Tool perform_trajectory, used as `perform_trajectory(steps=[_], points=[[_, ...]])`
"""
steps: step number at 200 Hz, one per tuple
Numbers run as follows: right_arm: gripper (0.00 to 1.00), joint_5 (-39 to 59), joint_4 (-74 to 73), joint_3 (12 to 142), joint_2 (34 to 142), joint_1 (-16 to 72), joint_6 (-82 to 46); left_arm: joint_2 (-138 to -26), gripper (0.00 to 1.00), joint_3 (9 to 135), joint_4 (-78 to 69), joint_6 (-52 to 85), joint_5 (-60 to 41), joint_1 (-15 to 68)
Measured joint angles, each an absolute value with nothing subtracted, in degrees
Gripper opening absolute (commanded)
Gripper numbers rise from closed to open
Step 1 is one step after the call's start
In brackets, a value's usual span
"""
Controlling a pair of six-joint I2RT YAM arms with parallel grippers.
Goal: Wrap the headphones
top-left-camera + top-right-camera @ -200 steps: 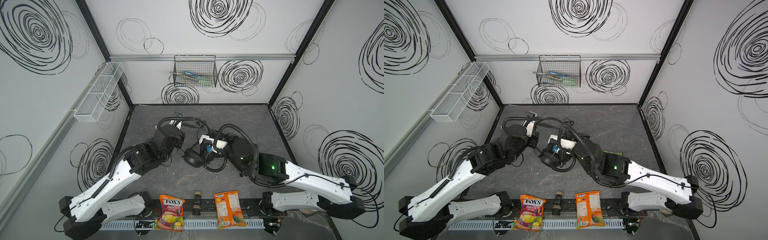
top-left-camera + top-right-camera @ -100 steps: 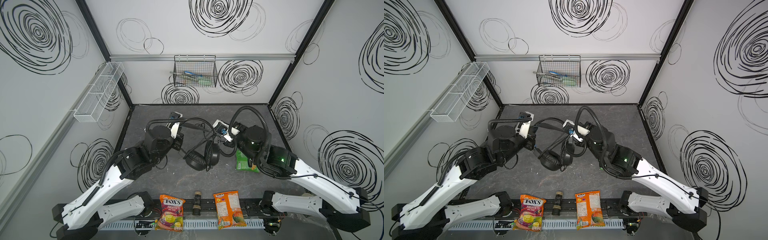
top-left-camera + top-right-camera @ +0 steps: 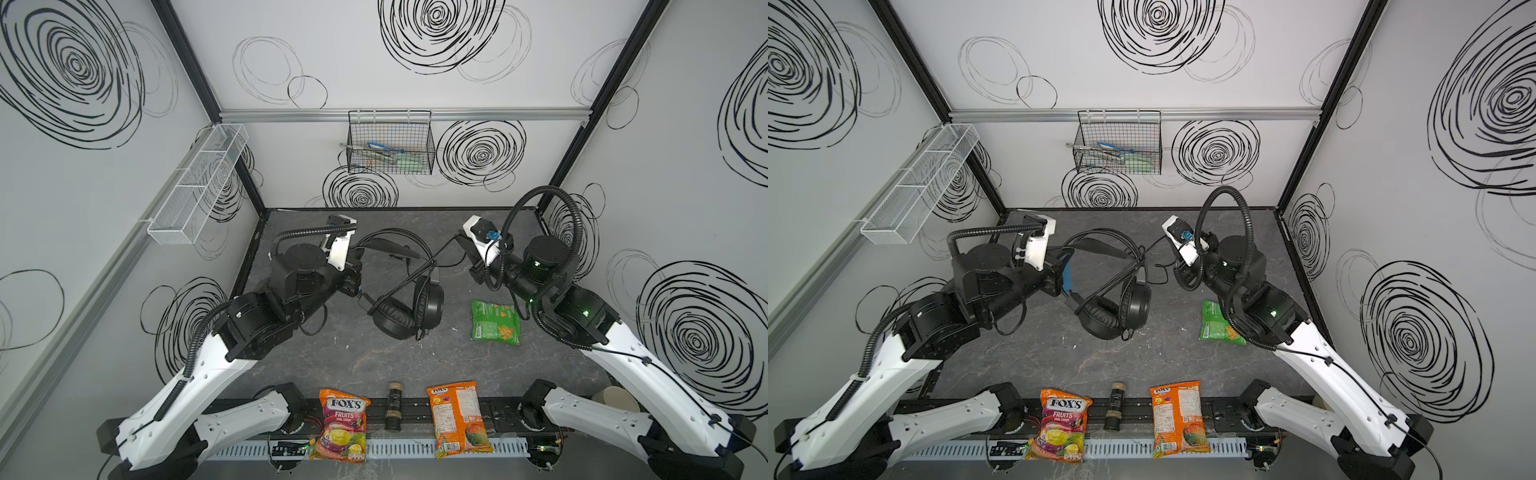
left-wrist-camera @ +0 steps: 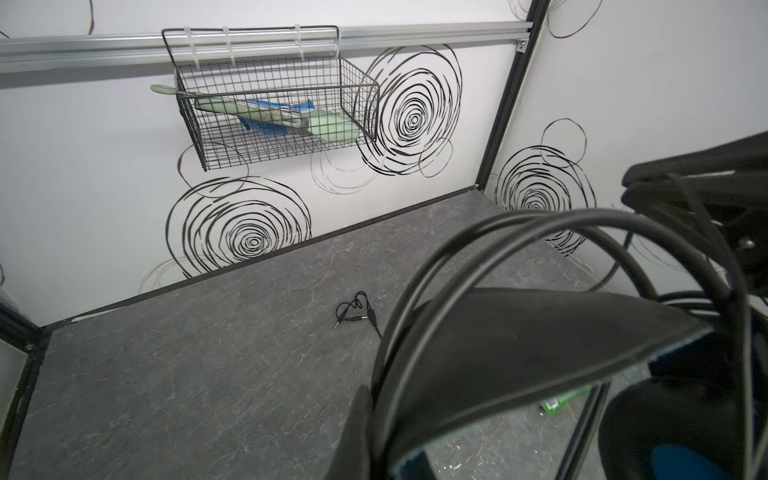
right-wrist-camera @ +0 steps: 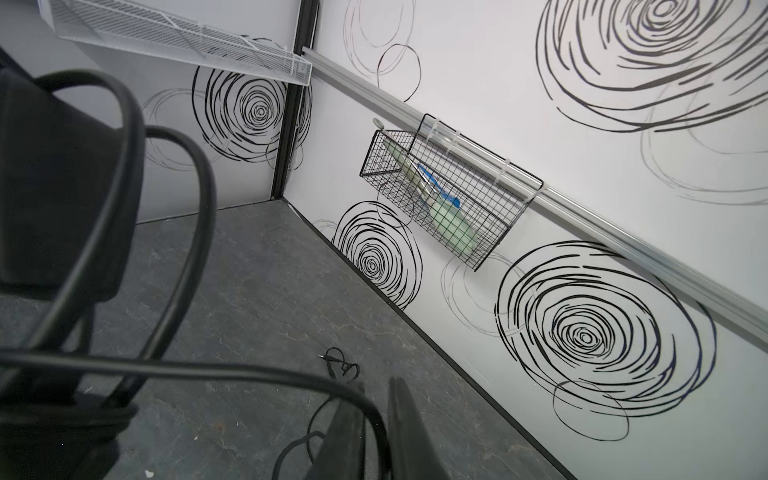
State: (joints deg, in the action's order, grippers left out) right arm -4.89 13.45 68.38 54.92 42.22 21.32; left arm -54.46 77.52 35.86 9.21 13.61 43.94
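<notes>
While left fingers (image 4: 353,440) clamp headphones (image 3: 405,320); right fingers (image 5: 409,436) are part open around cable (image 5: 232,368) | plug (image 4: 360,319) clear only in wrist views

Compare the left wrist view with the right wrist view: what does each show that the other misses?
Left wrist only: the blue-lined earcup and a corner of the green bag. Right wrist only: the white mesh shelf and the right gripper part open around the cable. Both: the headband, the black wire basket and the plug end on the table.

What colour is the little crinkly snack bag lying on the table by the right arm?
Green. The small plastic snack bag shows best in a top view.
</notes>
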Motion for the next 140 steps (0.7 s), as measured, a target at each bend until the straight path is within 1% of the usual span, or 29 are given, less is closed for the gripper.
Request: perform_trajectory(steps=[51,93,140], points=[[0.19,-2.17,10.5,67.81,54.52,41.65,17.12,-53.78,0.0,77.82,35.68,13.37,6.2,42.09],[0.17,-1.02,8.27,65.34,54.54,41.6,14.96,-53.78,0.0,78.02,34.41,16.78,2.85,41.47],[0.13,1.43,4.64,63.37,56.51,41.6,11.49,-53.76,0.0,78.56,30.92,20.43,0.34,40.69]])
